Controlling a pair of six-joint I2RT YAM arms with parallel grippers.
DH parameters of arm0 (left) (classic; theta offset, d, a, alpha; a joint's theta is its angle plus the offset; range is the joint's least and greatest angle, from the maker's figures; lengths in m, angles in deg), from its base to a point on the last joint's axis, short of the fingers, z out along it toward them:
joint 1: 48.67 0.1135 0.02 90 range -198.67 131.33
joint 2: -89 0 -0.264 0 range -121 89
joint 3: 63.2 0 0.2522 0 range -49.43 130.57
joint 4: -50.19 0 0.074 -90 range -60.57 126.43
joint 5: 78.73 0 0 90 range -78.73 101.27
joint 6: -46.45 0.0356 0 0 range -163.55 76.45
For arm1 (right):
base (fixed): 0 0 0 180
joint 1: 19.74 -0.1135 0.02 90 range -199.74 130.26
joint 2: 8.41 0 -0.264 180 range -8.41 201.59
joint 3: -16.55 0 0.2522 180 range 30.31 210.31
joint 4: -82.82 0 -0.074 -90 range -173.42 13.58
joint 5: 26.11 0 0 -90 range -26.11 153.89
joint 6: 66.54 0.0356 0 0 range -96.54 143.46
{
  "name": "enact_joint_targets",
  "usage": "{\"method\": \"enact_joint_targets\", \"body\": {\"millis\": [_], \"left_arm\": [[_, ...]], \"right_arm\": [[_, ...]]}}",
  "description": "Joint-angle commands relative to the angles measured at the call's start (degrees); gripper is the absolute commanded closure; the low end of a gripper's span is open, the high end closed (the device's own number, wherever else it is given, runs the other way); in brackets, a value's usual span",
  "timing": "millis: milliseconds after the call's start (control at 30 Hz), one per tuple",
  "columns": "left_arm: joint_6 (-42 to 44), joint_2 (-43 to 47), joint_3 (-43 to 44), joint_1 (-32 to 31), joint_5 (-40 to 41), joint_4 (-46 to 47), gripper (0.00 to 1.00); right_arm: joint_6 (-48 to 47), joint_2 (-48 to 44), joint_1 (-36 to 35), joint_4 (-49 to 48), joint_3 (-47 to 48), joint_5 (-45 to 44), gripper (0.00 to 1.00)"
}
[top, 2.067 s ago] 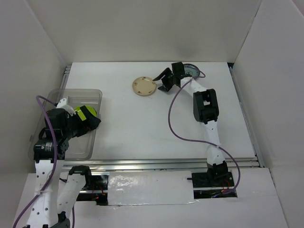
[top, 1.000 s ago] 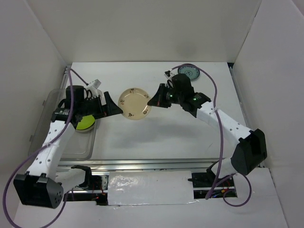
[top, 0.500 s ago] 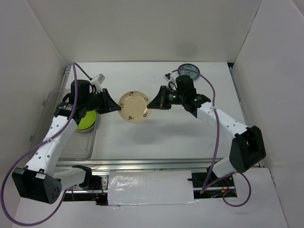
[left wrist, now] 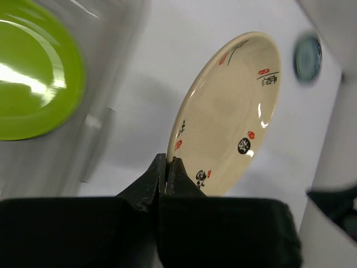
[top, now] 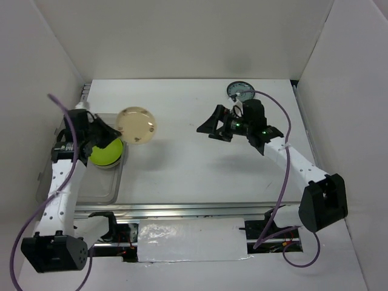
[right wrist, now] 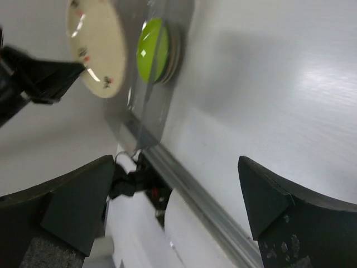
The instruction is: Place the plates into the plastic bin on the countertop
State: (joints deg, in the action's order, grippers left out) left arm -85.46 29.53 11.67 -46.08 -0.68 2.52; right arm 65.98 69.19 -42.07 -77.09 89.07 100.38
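Left gripper (left wrist: 166, 167) pinches the cream plate (top: 136, 125) by its rim; I'd level it over the bin (top: 116, 185), then lower onto the green plate (top: 106, 151). Right gripper (top: 209, 130) gapes, empty.

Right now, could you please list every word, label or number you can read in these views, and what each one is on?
Cream plate: small red and black marks like characters, too blurred to read.
Teal plate: pattern only, blurred.
Plastic bin, green plate: no text visible.
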Motion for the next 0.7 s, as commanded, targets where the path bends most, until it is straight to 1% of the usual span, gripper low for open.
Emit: {"method": "enact_joint_targets", "body": {"millis": [0,33,133,233,400,567,600,633,667], "left_arm": [[-8.35,4.87,-3.07,8.55,11.50,-3.17,1.00],[-9.93,5.32,-4.05,12.57,13.85,-3.35,1.00],[-12.74,6.11,-8.62,17.52,16.15,-1.17,1.00],[-13.99,4.54,-11.09,18.68,18.27,2.18,1.00],[-14.87,-1.96,-9.60,19.03,21.34,1.57,1.00],[-15.57,-2.68,-9.86,19.38,22.84,1.40,1.00],[-15.48,-2.68,-9.86,19.47,22.76,1.22,0.91],[-15.39,-2.50,-10.12,19.47,22.58,1.22,0.64],[-15.22,-1.63,-10.47,19.64,22.23,1.39,0.48]], "right_arm": [[-2.00,-4.47,4.91,2.73,-5.74,-6.16,0.00],[-2.35,-5.00,5.53,2.29,-7.07,-5.73,0.00],[-3.32,-7.02,8.08,1.85,-10.59,-4.24,0.00],[-4.55,-8.78,9.58,1.93,-12.62,-3.09,0.00],[-5.17,-11.77,12.22,1.59,-14.46,0.60,0.00],[-6.05,-14.58,13.01,2.81,-14.20,1.56,0.00],[-6.40,-14.76,13.18,3.77,-13.59,1.48,0.00],[-6.49,-15.11,13.27,4.13,-13.24,1.65,0.00],[-6.57,-15.55,13.36,4.39,-13.06,1.48,0.00]]}}
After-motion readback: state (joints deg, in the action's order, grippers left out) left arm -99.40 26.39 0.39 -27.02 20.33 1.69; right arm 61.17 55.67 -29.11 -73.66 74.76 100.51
